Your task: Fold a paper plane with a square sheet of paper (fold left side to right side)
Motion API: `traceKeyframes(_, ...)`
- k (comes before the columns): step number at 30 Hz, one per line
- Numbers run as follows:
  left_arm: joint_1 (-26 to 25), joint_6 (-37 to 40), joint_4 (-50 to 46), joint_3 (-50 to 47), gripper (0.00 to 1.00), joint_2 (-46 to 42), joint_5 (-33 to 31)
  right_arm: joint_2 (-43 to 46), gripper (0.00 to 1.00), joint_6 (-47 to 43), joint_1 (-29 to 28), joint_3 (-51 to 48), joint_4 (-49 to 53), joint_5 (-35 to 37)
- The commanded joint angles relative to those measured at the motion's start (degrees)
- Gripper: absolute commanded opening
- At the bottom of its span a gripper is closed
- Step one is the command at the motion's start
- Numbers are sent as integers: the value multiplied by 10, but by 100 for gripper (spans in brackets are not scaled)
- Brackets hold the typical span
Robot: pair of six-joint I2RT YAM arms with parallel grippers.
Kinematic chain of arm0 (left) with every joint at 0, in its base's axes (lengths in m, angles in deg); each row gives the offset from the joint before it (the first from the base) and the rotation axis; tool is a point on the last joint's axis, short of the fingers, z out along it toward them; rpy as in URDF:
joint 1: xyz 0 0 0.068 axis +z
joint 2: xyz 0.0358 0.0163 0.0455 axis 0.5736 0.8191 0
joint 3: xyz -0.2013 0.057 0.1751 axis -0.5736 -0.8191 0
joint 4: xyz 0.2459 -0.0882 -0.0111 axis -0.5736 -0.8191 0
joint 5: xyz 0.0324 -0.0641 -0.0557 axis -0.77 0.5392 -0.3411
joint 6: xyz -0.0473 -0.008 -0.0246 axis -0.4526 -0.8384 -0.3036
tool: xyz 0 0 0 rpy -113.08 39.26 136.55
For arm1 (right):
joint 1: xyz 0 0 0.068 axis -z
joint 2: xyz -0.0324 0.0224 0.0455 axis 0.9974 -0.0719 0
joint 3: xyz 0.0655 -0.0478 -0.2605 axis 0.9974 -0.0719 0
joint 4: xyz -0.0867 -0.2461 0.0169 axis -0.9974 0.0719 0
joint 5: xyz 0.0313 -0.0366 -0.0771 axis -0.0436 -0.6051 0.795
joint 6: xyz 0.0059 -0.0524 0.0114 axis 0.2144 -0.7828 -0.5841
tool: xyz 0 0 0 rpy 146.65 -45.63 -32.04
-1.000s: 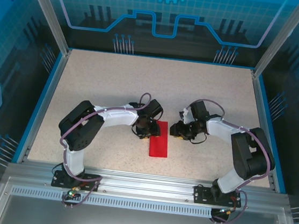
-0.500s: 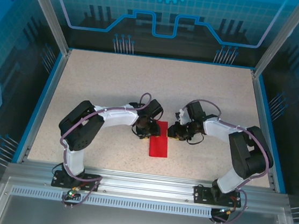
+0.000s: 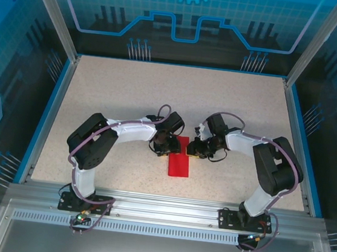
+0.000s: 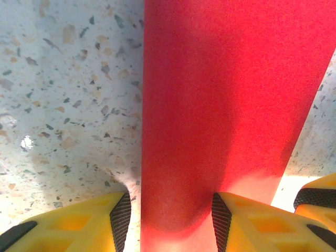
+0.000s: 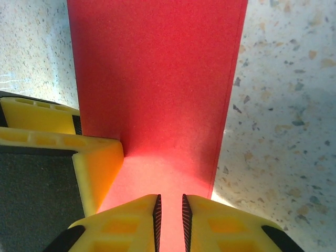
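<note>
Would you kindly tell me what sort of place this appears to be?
Probably a robotics lab or demo cell: a speckled table walled by blue-printed clear panels, with two arms bolted to an aluminium rail.

Arms bent inward, wrists low; left pincer jaws apart, right pincer jaws nearly together.

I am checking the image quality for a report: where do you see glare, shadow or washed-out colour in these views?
Left wrist: a small glare spot on the table at the left, and an overexposed pale patch at lower right beside the red paper. Right wrist: the paper's near end is washed to pale pink near the right tool, while its far part is sharp and saturated. Top external: even light, with no strong glare on the table.
</note>
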Motion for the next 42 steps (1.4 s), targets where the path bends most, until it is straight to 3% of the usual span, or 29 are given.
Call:
traceKeyframes(1,-11,1,16,3,50,30,-3,-15,20,3,-15,16,11,-10)
traceKeyframes(15,-8,12,9,0,50,9,-8,-71,19,-17,-22,41,69,48)
traceKeyframes(26,30,44,16,-45,61,-146,-1,-102,17,-14,-20,36,63,57)
traceKeyframes(32,29,42,99,-68,52,-152,81,-100,17,-15,-21,34,64,61)
traceKeyframes(42,23,24,153,-62,34,-68,122,-98,17,-15,-22,33,66,63)
